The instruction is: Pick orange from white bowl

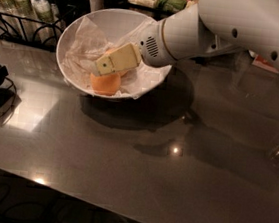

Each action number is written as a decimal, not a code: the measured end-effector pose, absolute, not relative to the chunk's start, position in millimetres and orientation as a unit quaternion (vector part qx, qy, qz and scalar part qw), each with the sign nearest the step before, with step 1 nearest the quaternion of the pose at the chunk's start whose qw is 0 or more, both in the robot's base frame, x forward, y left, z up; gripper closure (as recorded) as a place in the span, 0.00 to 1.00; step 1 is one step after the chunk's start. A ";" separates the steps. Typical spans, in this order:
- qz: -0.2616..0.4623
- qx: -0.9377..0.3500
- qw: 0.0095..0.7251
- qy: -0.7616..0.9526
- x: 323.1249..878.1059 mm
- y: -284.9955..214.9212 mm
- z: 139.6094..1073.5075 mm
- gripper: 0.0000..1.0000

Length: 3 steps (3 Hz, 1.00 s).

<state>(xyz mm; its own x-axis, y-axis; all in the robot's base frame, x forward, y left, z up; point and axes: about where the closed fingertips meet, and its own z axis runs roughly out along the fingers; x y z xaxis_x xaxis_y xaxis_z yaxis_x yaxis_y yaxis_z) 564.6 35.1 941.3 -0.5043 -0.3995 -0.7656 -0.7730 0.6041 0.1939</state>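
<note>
Currently, the gripper (110,63) is above the white bowl (117,20), higher than the orange (105,84), which rests on crumpled paper (81,51); its grip state cannot be determined.

Café counter (124,157), wire bottle rack (18,24) (condiments), gripper (107,67) above white bowl (110,14)

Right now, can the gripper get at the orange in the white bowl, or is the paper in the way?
Probably yes. The gripper is above the white bowl, higher than the orange, which lies uncovered on the crumpled paper near the front rim. Nothing appears to block it.
</note>
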 end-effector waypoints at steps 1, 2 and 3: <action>0.277 -0.320 0.347 0.837 568.7 59.8 926.2 0.00; 0.268 -0.266 0.350 0.857 575.2 69.4 913.4 0.00; 0.239 -0.232 0.364 0.870 582.0 71.2 909.2 0.00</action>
